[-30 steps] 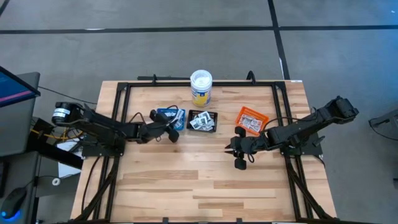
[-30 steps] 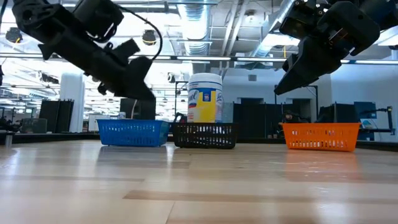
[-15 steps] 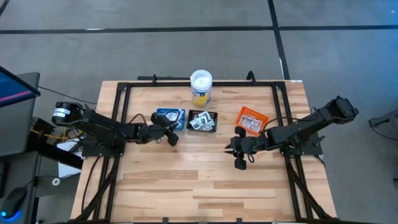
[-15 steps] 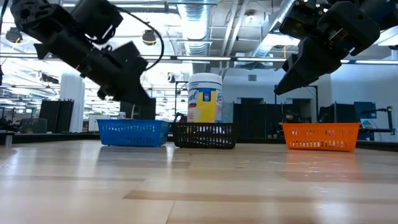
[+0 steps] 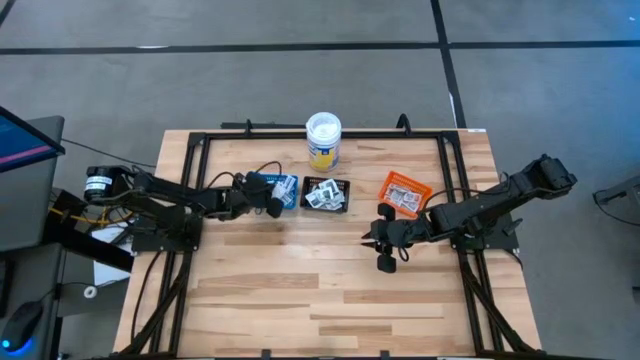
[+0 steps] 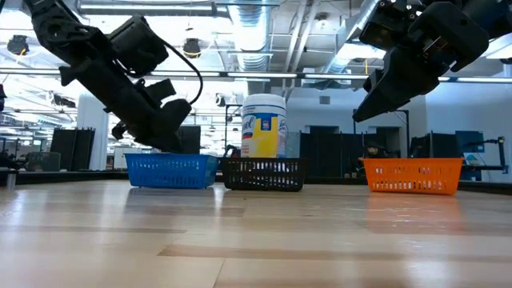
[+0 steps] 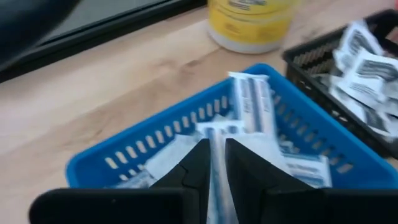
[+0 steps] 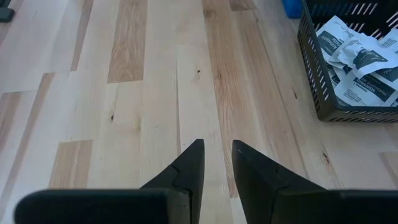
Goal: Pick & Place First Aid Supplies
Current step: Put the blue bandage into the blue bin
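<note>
– Since a second ago, left gripper (image 5: 272, 207) dropped over the blue tray (image 5: 287, 190), at ten o'clock, fingers slightly apart over a strip packet (image 7: 217, 163)?

– Yes; labels were unreadable. Right gripper (image 5: 384, 248) hung slightly parted.

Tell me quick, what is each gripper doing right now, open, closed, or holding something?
Left gripper: over the blue tray, jaws slightly apart over a narrow white-and-blue strip packet.
Right gripper: above bare table, nothing held, jaws slightly apart.

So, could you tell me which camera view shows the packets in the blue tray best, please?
The left wrist view: it looks straight into the blue tray at the white-and-blue packets. The high view shows them small, partly under the left gripper. The low view shows only the tray's wall.
</note>
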Controlling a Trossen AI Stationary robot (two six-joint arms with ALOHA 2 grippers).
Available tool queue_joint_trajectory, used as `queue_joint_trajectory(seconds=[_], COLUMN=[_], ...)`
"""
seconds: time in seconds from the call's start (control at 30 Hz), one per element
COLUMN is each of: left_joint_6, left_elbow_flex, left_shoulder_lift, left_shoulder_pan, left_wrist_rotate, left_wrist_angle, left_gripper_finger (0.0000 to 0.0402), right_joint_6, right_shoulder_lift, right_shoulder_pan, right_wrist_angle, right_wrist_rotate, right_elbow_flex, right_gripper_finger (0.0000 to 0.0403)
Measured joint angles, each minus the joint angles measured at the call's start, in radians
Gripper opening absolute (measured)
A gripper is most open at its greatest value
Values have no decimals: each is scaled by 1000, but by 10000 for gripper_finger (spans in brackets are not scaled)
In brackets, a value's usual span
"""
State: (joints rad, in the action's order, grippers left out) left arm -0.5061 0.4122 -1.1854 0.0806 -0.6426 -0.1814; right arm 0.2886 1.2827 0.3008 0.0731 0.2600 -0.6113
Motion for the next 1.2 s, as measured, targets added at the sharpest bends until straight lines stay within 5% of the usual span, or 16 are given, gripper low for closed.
queue_joint_trajectory(seconds=[0.3, 0.57, 0.67, 1.2], left_joint_6=[-1, 62, 64, 56], left_elbow_flex=[0, 6, 7, 0], left_shoulder_lift=[0, 0, 0, 0], left_shoulder_pan=[-40, -210, -230, -47], left_wrist_rotate=[181, -12, -11, 60], left_wrist_angle=[-12, -22, -20, 88], left_gripper_finger=[49, 23, 6, 6], right_joint_6=[-3, -2, -2, 0], right_shoulder_lift=[0, 0, 0, 0], right_shoulder_pan=[0, 0, 0, 0], right_wrist_angle=[0, 0, 0, 0], right_wrist_rotate=[0, 0, 1, 0], right_elbow_flex=[0, 0, 0, 0], right_gripper_finger=[77, 77, 77, 77])
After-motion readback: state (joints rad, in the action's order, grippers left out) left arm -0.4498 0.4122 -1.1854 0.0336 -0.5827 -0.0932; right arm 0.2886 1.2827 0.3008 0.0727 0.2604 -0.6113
